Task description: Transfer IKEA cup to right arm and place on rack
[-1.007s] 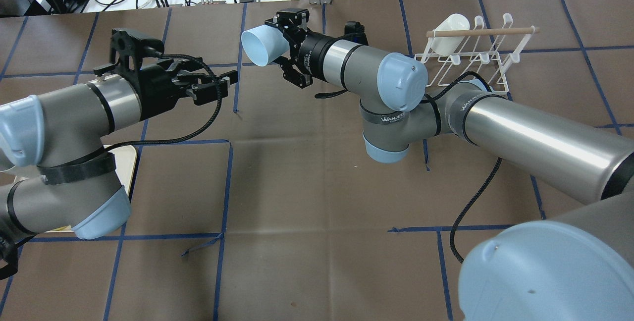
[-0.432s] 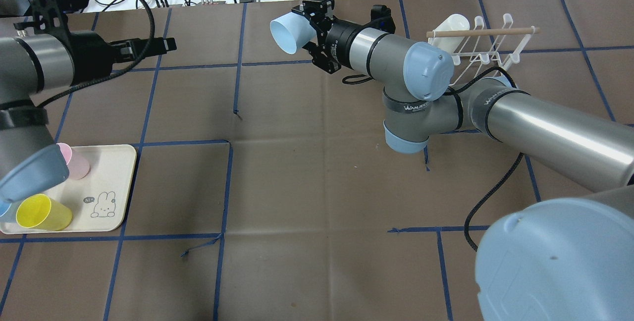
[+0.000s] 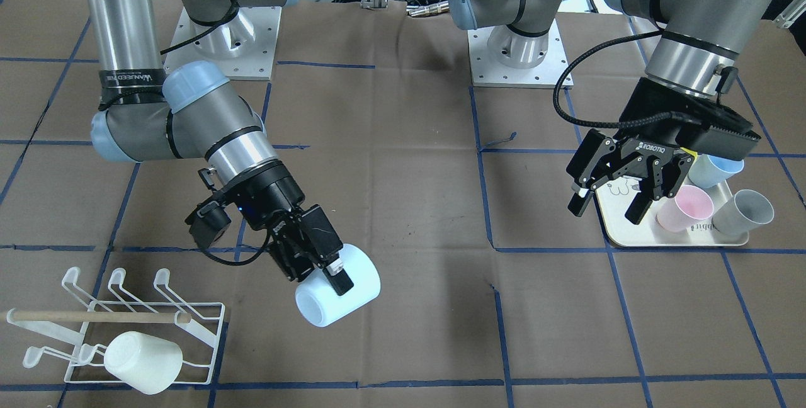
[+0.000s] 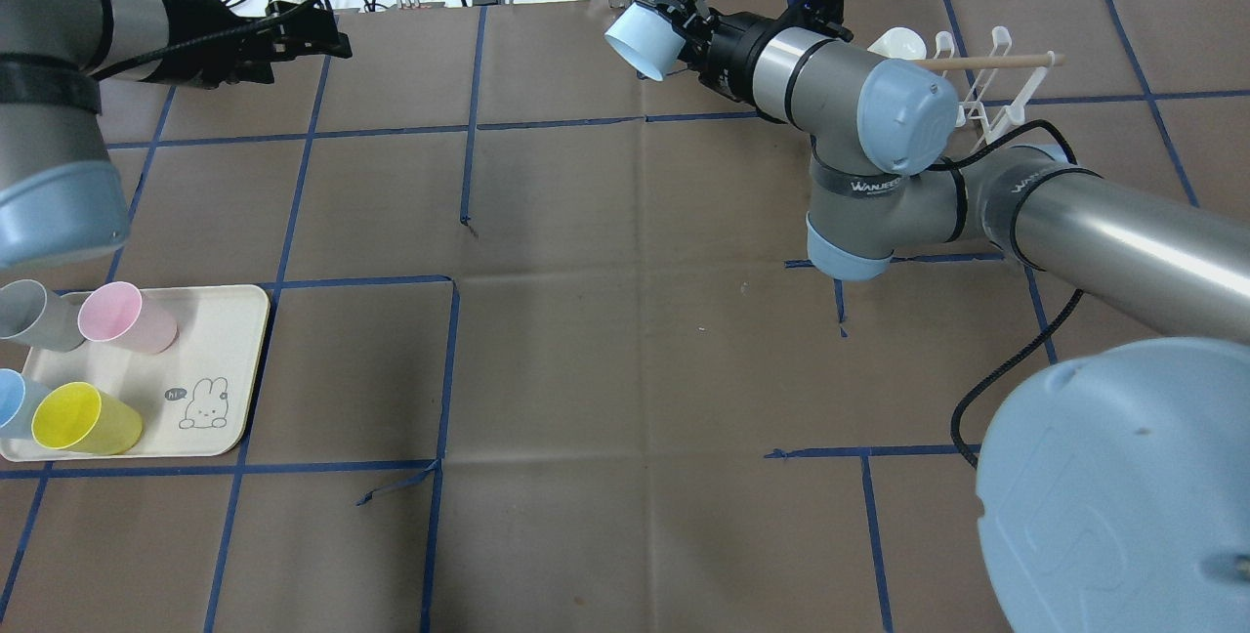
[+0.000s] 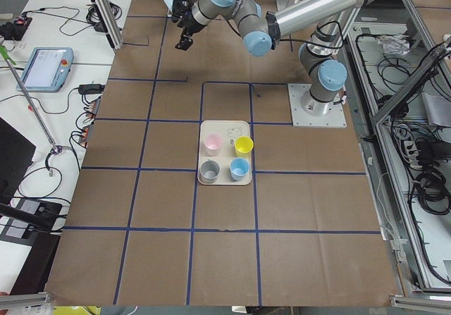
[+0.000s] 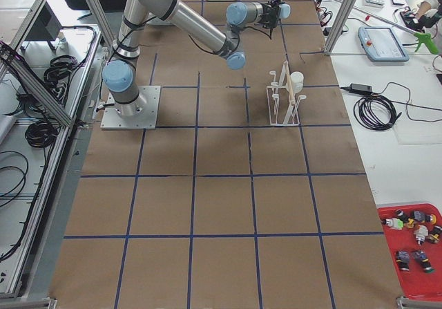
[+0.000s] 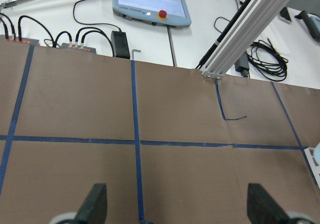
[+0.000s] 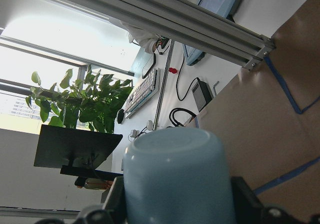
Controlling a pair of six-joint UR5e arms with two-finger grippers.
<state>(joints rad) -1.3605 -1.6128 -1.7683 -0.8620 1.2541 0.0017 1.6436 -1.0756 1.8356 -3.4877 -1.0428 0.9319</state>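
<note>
Right gripper is clamped on the pale blue cup: one black finger lies over the cup's wall, the other is hidden behind it. The cup is on its side in the air over the brown-paper table, touching nothing else. From the front camera it is just beside the rack on the table-middle side, apart from it. From overhead it is out near the table's far edge.

Right arm has a black band at the elbow with white lettering that starts "WANJEE" (the rest is too small to read).

The rack is white wire with a wooden dowel across it. One white cup sits tilted on a prong.

Left gripper has its fingers spread wide and holds nothing. "ROBOTIQ" is printed white on its body. It hangs high above the table, away from the cream tray.

The tray carries a pink cup, a grey cup, a blue cup and a yellow cup. It has a bunny drawing with a "hi~" speech bubble.

The left wrist view shows a teach pendant with a red button on the white bench.
</note>
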